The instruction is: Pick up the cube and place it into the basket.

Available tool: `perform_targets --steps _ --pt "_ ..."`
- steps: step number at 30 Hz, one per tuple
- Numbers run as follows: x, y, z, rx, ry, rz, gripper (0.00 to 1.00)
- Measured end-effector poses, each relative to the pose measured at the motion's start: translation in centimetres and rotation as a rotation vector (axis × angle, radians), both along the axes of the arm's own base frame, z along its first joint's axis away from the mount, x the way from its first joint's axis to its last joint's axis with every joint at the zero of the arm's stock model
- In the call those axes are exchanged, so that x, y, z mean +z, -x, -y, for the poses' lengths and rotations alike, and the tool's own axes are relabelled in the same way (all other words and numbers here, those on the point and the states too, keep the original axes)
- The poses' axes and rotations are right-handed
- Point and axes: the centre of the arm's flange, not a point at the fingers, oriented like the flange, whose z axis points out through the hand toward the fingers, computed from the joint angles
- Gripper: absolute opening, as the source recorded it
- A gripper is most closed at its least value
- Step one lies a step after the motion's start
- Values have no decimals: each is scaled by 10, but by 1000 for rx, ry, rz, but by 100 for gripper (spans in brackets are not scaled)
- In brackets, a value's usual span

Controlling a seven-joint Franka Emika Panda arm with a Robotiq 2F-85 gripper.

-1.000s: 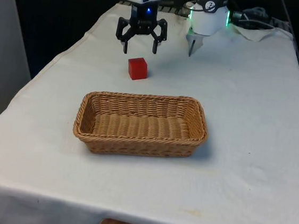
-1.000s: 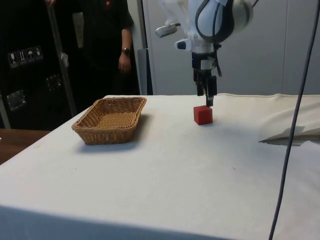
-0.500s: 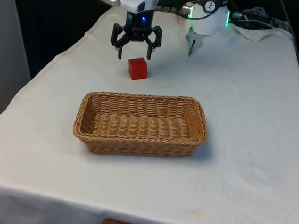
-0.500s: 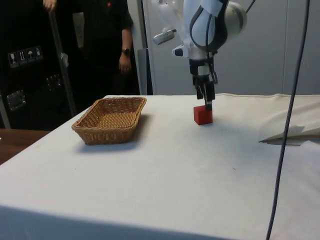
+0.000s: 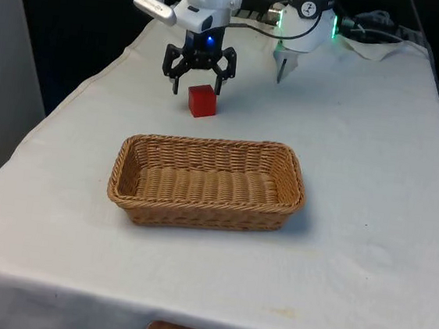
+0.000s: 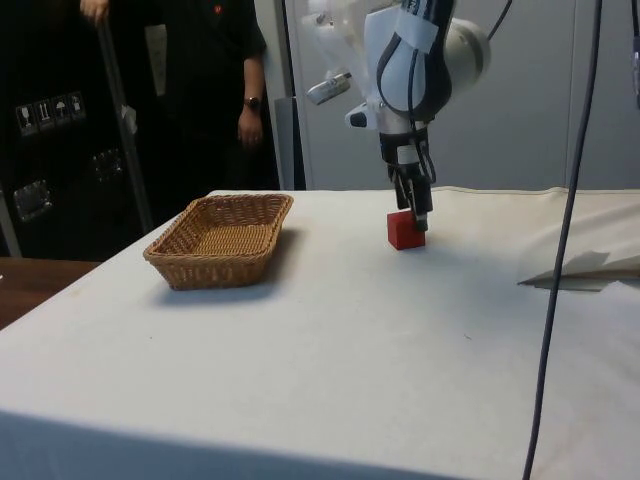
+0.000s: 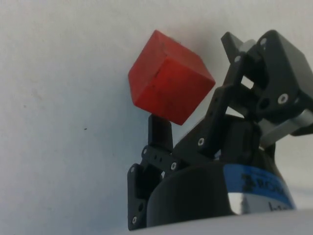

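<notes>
On the table: one cube [image 5: 202, 100], one basket [image 5: 206, 183], jaws spread.

cube [image 5: 202, 100]: red | basket [image 5: 206, 183]: tan woven wicker | claw [image 5: 196, 91]: black | cloth [image 5: 362, 148]: white

One red cube [image 5: 202, 100], one wicker basket [image 5: 206, 183], one black claw [image 5: 197, 77], one person [image 6: 215, 70] behind the table

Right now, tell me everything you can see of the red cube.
The red cube is a plain solid block with matte faces and sharp edges. It rests flat on the white cloth, beyond the wicker basket and apart from it. The open tool hangs close above it, a finger on either side; contact cannot be told.
</notes>
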Motion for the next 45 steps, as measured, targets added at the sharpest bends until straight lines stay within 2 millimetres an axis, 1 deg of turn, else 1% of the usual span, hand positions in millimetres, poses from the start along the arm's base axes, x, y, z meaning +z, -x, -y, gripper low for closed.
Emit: perform_targets --steps 9,16,17,18,19,20,21,24,25,26,38,40,41,44,45 --pt "0 -6 -7 0 0 5 100" --pt "-9 -10 -13 -9 8 -2 100" --pt "-9 -10 -13 -9 8 -2 96" --pt "-9 -10 -12 -10 10 1 96" --pt "-9 -10 -12 -11 10 1 89" --pt "-9 -11 -12 -10 10 3 79" --pt "-9 -10 -12 -12 10 3 57" --pt "-8 -10 -12 -13 10 5 24" --pt "-9 -10 -12 -13 9 4 15" --pt "-9 -10 -12 -13 9 4 3" --pt "-7 -12 -12 -14 9 10 3" --pt "-1 -18 -11 -13 9 22 3" --pt "6 -24 -11 -13 4 29 3" --pt "17 -31 -11 -16 -9 29 3" --pt "17 -31 -11 -16 -9 29 3"
